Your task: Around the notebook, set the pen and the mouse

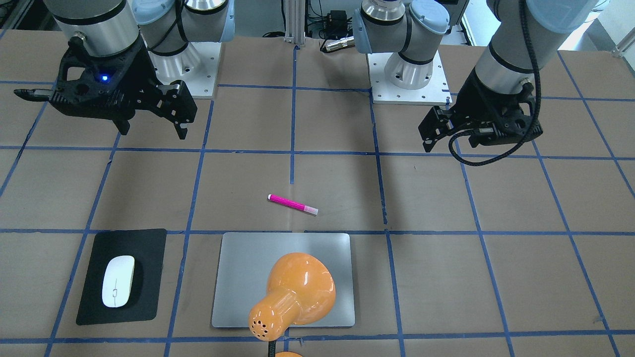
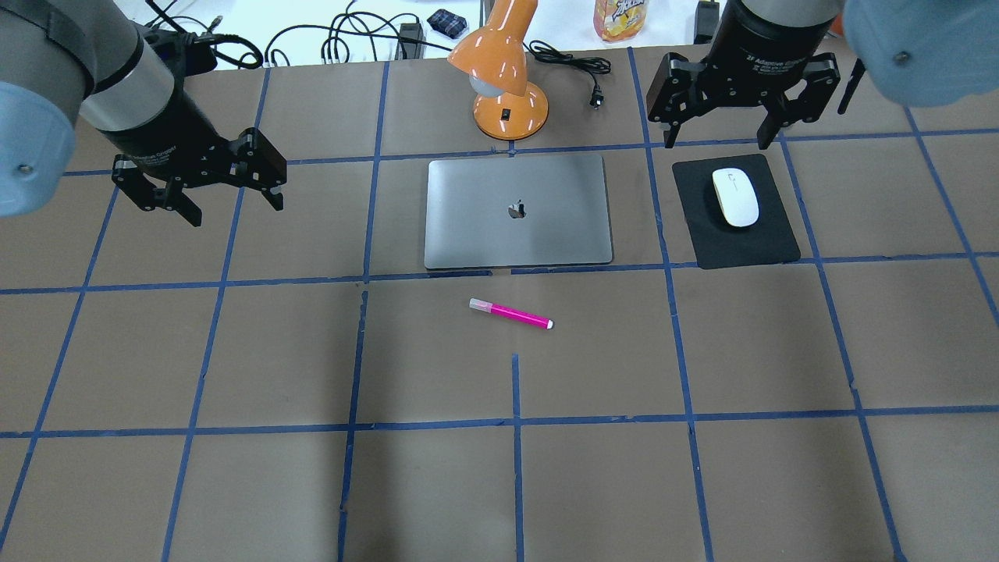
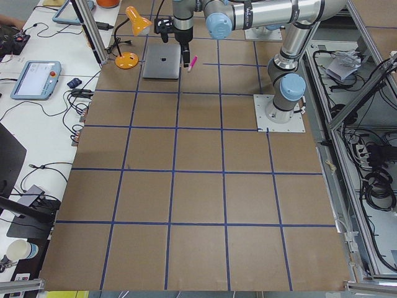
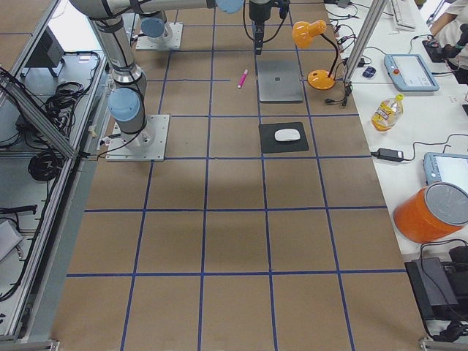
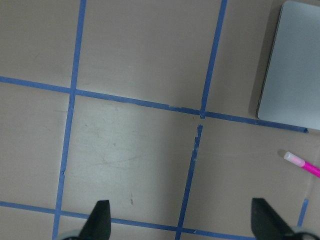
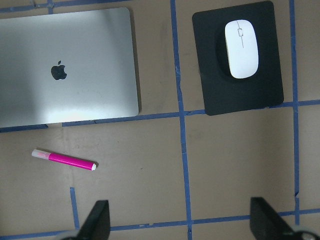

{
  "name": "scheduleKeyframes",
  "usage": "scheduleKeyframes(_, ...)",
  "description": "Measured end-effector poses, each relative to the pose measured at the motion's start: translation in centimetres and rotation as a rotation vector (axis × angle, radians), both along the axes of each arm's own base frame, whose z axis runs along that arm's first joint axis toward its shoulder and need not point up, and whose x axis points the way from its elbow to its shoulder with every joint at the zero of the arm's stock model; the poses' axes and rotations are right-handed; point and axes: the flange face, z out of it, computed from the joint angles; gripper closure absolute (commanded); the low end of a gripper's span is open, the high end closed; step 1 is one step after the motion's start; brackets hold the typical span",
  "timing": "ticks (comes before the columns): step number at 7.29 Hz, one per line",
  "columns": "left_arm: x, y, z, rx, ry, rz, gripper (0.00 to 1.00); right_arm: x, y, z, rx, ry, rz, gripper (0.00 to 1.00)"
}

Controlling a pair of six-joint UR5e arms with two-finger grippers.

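The silver-grey notebook [image 2: 517, 211] lies flat at the far middle of the table. The magenta pen [image 2: 511, 314] rests on the table just in front of it, apart from it, pale end to the left. To the notebook's right, the white mouse [image 2: 735, 197] sits on a black mat [image 2: 737, 246]. My left gripper [image 2: 234, 204] hovers open and empty, left of the notebook. My right gripper [image 2: 718, 140] hangs open and empty high up in front of the mouse. The right wrist view shows the mouse [image 6: 241, 48], pen [image 6: 63, 160] and notebook [image 6: 65, 65] below open fingers.
An orange desk lamp [image 2: 507, 86] stands right behind the notebook, its head leaning over the notebook's far edge. Its cord and plug [image 2: 581, 74] trail to the right. A bottle [image 2: 620, 17] and cables lie beyond the table's far edge. Blue tape lines grid the brown tabletop.
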Motion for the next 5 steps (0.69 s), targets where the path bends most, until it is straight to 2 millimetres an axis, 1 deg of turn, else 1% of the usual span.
scheduleKeyframes(1, -1.4, 0.4, 0.2, 0.001, -0.019, -0.032, 0.0, 0.0, 0.0, 0.0, 0.001, 0.0, 0.0, 0.0)
scheduleKeyframes(2, -2.2, 1.1, 0.6, -0.005, -0.033, -0.052, 0.0, 0.0, 0.0, 0.0, 0.001, -0.001, -0.001, 0.0)
scheduleKeyframes(5, -2.5, 1.7, 1.3, -0.013, -0.042, -0.075, 0.0, 0.0, 0.0, 0.0, 0.0, -0.001, -0.002, 0.0)
